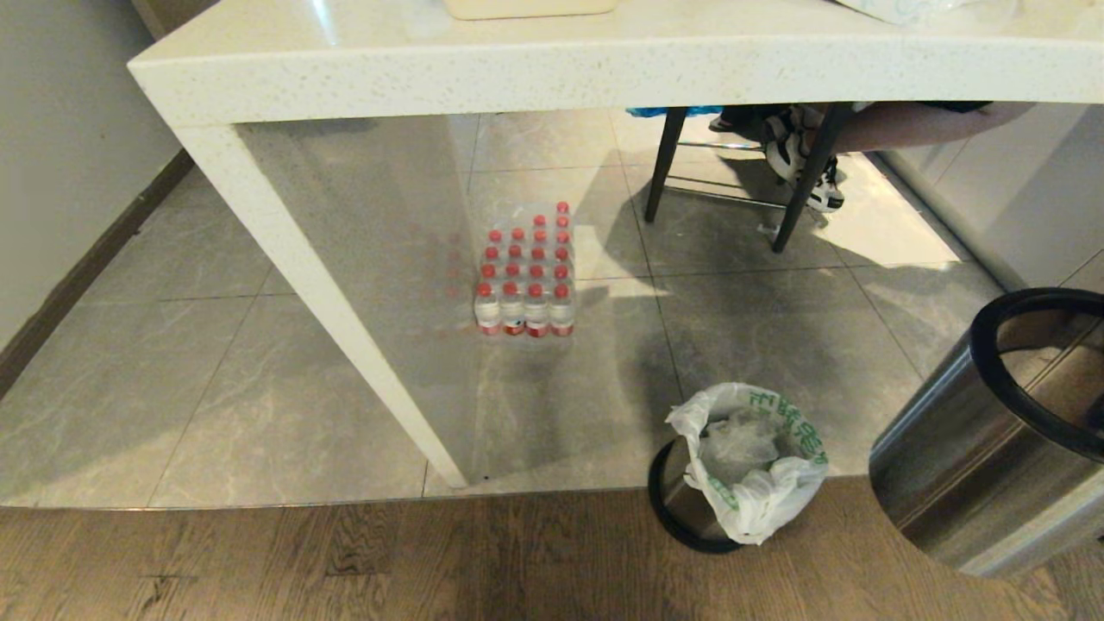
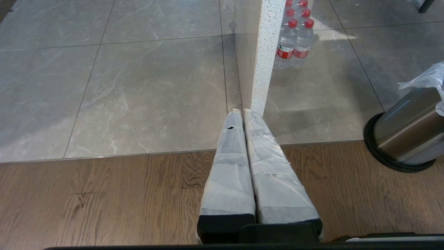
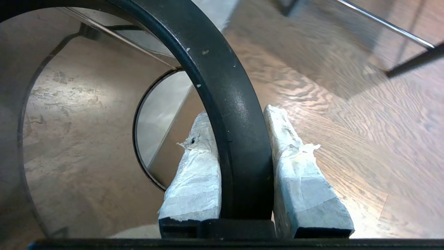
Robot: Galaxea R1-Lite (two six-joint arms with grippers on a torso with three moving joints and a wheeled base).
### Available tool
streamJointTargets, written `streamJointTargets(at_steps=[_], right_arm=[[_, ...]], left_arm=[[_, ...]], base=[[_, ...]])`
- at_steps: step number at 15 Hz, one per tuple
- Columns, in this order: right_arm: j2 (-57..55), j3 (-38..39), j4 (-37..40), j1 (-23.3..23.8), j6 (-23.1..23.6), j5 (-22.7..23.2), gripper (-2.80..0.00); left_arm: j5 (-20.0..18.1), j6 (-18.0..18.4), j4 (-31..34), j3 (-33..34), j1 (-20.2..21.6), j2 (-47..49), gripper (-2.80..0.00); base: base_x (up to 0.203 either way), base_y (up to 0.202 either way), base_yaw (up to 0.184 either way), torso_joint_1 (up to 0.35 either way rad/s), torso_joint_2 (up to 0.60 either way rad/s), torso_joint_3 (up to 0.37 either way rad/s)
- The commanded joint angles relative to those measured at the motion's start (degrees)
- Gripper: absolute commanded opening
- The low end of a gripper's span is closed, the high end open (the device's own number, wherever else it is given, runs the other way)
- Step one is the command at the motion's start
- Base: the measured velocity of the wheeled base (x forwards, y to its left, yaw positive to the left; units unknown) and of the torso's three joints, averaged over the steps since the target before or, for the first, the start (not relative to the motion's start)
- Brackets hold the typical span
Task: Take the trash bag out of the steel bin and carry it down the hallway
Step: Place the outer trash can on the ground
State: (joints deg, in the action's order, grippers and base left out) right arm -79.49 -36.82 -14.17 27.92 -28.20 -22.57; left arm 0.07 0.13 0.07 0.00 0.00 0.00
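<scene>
The trash bag (image 1: 759,457), thin white plastic with green print, lines a small steel bin (image 1: 677,496) that stands on a black base at the edge of the wood floor. This bin (image 2: 406,128) and a corner of the bag (image 2: 426,78) also show in the left wrist view. My right gripper (image 3: 239,113) is shut on the thick black rim (image 3: 222,86) of a second steel cylinder (image 1: 957,457), which hangs tilted above the floor to the right of the bagged bin. My left gripper (image 2: 242,111) is shut on nothing, above the wood floor near the table leg.
A white stone table (image 1: 517,78) spans the back, and its slanted leg (image 1: 345,302) comes down left of the bin. A pack of red-capped water bottles (image 1: 526,276) sits under it. Black chair legs (image 1: 660,164) and a person's shoes (image 1: 806,159) lie beyond.
</scene>
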Motion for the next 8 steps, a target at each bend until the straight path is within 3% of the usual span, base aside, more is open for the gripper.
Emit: streamJointTargets(at_steps=[1, 8], right_arm=[[-9.29, -2.63, -1.37, 3.85, -0.22, 0.35, -2.8], [-34.4, -10.23, -20.93, 10.13, 3.64, 8.55, -2.8]], left_arm=[[0.01, 0.04, 0.01, 0.0, 0.0, 0.0, -2.8], [0.01, 0.04, 0.01, 0.0, 0.0, 0.0, -2.8]], base=[[0.0, 0.0, 0.0, 0.0, 0.0, 0.0], [0.0, 0.0, 0.0, 0.0, 0.0, 0.0]])
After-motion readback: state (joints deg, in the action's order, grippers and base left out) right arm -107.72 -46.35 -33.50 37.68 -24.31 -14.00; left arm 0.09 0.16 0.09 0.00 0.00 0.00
